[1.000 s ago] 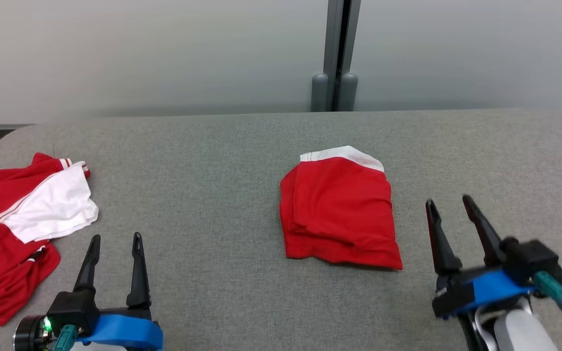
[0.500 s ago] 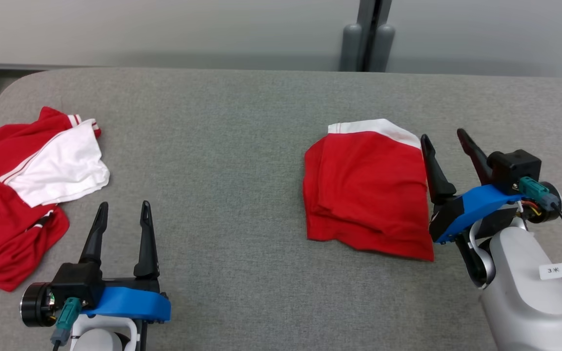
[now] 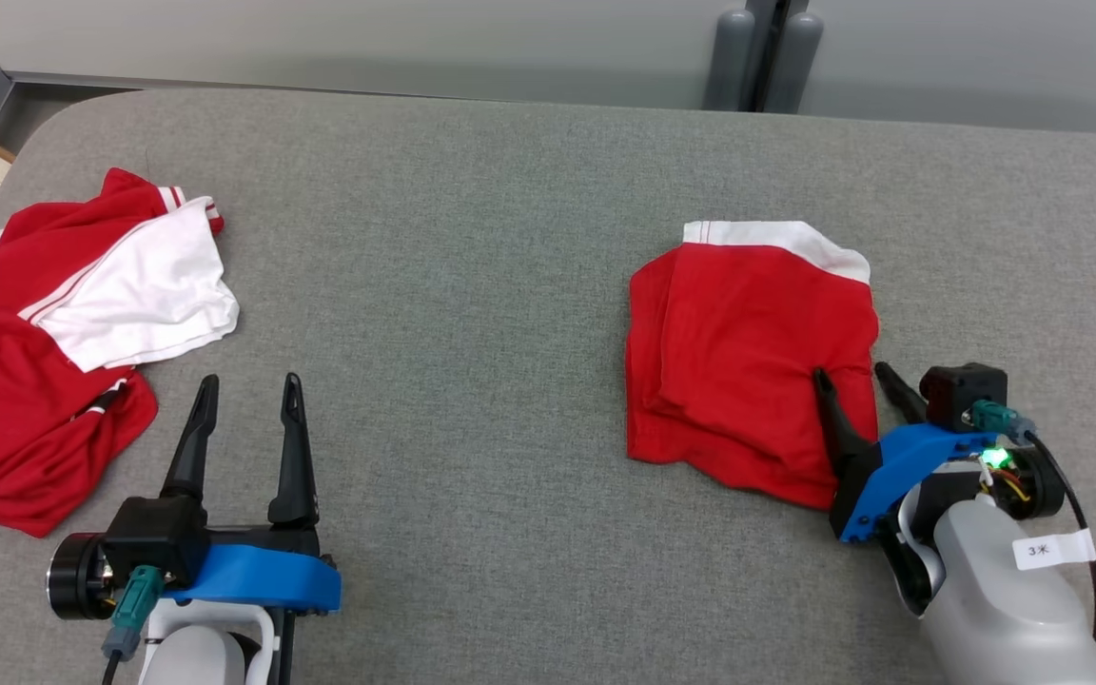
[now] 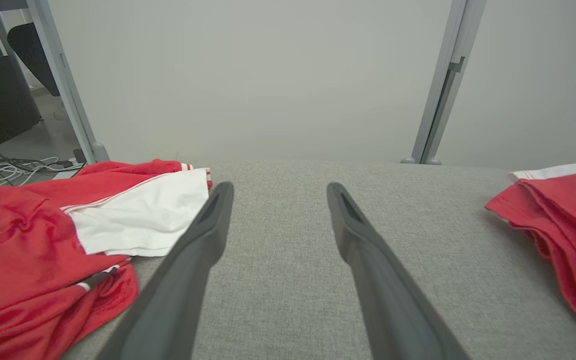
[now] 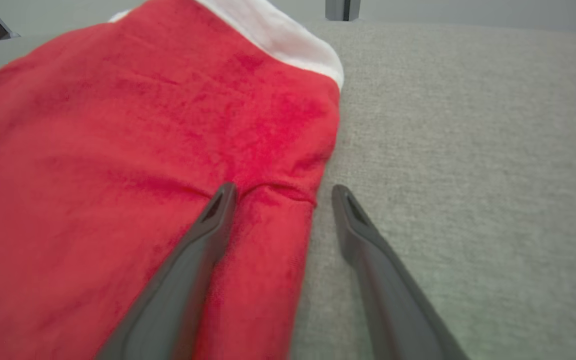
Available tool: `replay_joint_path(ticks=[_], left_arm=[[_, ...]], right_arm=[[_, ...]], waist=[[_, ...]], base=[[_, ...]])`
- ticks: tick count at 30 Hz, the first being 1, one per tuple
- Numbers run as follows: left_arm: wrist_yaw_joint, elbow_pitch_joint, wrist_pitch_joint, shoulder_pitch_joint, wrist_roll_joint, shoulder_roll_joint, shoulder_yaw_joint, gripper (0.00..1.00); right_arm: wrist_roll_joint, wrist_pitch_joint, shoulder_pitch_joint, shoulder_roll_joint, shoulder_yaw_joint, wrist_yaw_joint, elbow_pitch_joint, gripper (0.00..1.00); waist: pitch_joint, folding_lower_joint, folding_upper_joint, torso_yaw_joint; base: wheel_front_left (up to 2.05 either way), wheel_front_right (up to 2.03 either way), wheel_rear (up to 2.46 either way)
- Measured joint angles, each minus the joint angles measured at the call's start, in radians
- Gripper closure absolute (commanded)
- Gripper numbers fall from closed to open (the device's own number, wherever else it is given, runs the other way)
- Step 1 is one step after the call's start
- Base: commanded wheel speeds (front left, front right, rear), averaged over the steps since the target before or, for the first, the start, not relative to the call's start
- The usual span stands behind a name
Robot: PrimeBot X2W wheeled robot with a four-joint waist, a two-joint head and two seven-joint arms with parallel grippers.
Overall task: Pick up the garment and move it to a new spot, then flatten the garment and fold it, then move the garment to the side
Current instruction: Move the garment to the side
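1. Presently, the folded garment (image 3: 753, 352) lies right of centre on the desk (image 3: 472, 190).
2. Right tool (image 3: 850, 371): jaws wide, straddling the garment's near right edge (one finger over cloth, one over desk); nothing held.
3. Left tool (image 3: 251, 379): jaws wide, empty, beside a loose red-and-white heap (image 3: 63, 323).
4. Handling: light, soft, limp; layers may slide apart. Pinch all layers at that edge.
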Motion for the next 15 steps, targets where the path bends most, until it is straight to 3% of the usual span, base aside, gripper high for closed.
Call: replay_joint_path(ticks=[9, 10, 11, 15], left_arm=[[0.003, 0.010, 0.000, -0.009, -0.006, 0.000, -0.012, 0.00], [0.003, 0.010, 0.000, -0.009, -0.008, 0.000, -0.013, 0.00], [0.003, 0.011, 0.000, -0.009, -0.009, 0.000, -0.013, 0.00], [0.008, 0.009, 0.000, -0.005, -0.012, 0.000, -0.013, 0.00]], right_arm=[[0.053, -0.025, -0.049, 0.023, 0.033, -0.001, 0.115, 0.00], [0.058, -0.028, -0.052, 0.026, 0.040, -0.002, 0.120, 0.82], [0.065, -0.034, -0.055, 0.028, 0.046, -0.001, 0.123, 1.00], [0.082, -0.048, -0.058, 0.032, 0.069, 0.000, 0.128, 1.00]], waist=[[0.001, -0.0002, 0.0000, 0.015], [0.001, -0.0002, 0.0000, 0.017], [0.000, -0.0001, 0.0000, 0.018], [-0.003, -0.0001, 0.0000, 0.014]], base=[[0.00, 0.00, 0.00], [0.00, 0.00, 0.00], [0.00, 0.00, 0.00], [0.00, 0.00, 0.00]])
